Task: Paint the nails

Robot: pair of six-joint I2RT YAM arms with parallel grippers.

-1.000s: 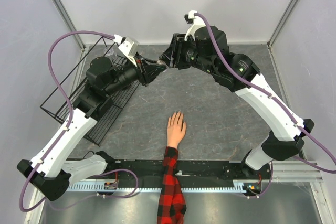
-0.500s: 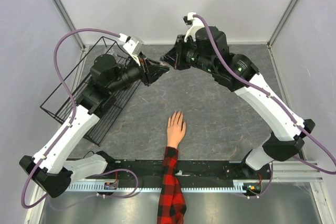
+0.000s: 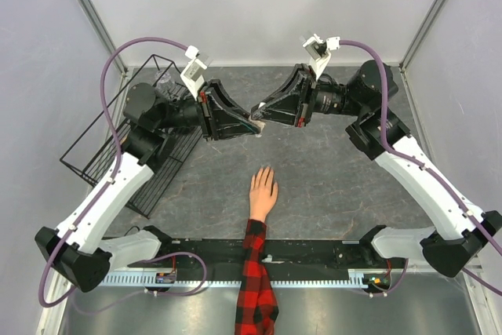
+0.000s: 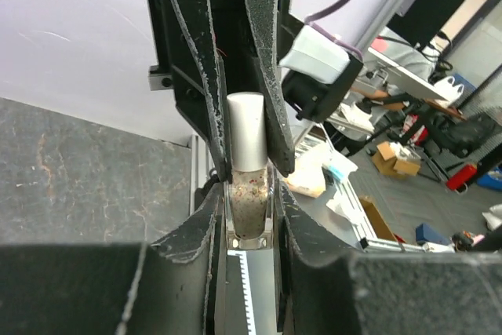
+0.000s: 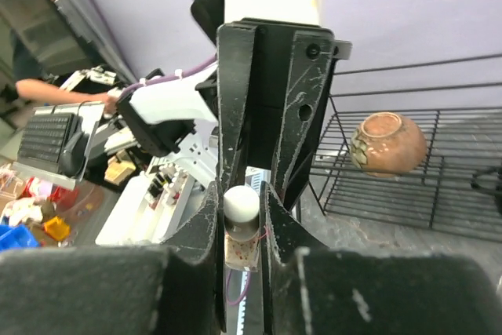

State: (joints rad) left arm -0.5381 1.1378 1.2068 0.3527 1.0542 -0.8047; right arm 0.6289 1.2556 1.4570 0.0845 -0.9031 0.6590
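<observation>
The peach mannequin hand [image 3: 263, 191] lies palm down on the table, its plaid sleeve [image 3: 255, 280] running to the near edge. Its nails [image 3: 264, 171] are skin-toned and barely show. Above and beyond it both grippers meet on a small nail polish bottle [image 3: 257, 120]. My left gripper [image 3: 249, 123] is shut on the glass body [image 4: 249, 213], which holds speckled beige polish. My right gripper [image 3: 265, 114] is shut on the white cap [image 5: 241, 203], with the body [image 5: 240, 247] below it. The right gripper's fingers [image 4: 271, 76] grip the cap [image 4: 248, 131] in the left wrist view.
A black wire basket [image 3: 106, 143] stands at the left of the table, behind my left arm. It holds a brown round pot [image 5: 388, 144]. The arms' black mounting rail [image 3: 314, 253] runs along the near edge.
Both arms have swung so the grippers now face each other in a level line, nearer the hand. The right wrist has pulled back to the right. The bottle stays held between them.
</observation>
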